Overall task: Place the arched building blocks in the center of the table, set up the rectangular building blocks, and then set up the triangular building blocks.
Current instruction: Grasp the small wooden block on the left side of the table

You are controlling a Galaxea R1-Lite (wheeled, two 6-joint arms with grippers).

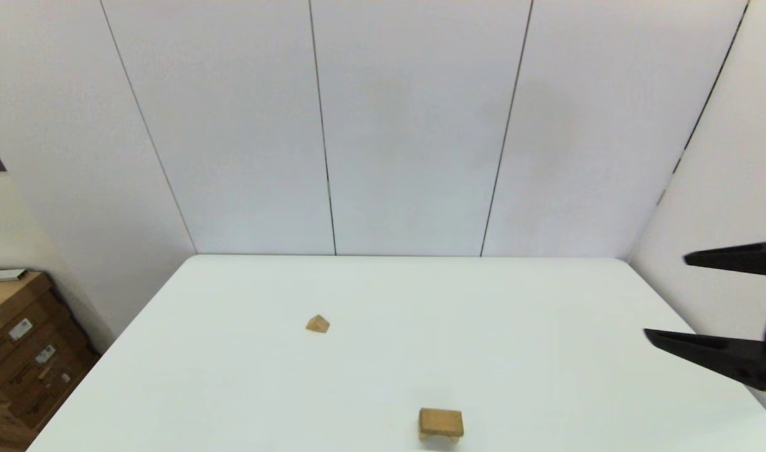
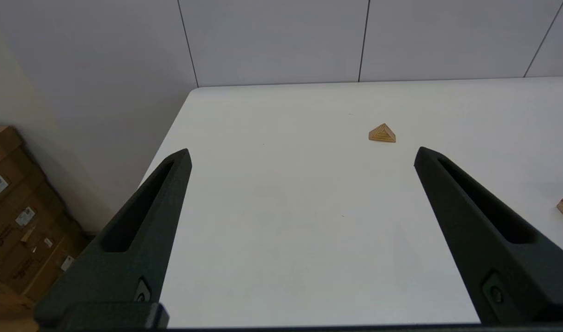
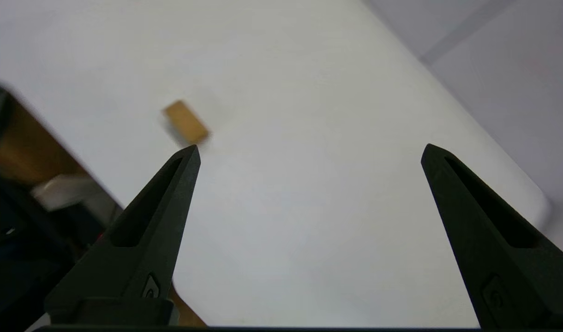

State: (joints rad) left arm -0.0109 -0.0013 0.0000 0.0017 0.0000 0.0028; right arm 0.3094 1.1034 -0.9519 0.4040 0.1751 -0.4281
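Right pincer [image 1: 665,298]: raised over the right edge of the tabletop [image 1: 546,326], fingers spread wide, holding nothing.
Left pincer [image 2: 302,154]: outside the head view; fingers wide apart, empty, above the tabletop's left part.
Arched block [image 1: 441,423]: pale, chunky, standing at the near edge, well to the left of the right pincer and nearer the robot.
Triangular block [image 1: 318,324]: small peaked wedge, farther left again; ahead of the left pincer, between its fingertips' lines, well apart from it.
Rectangular block: cannot tell its place.
Cardboard boxes [image 1: 19,351]: on the floor, beyond the tabletop's left edge.
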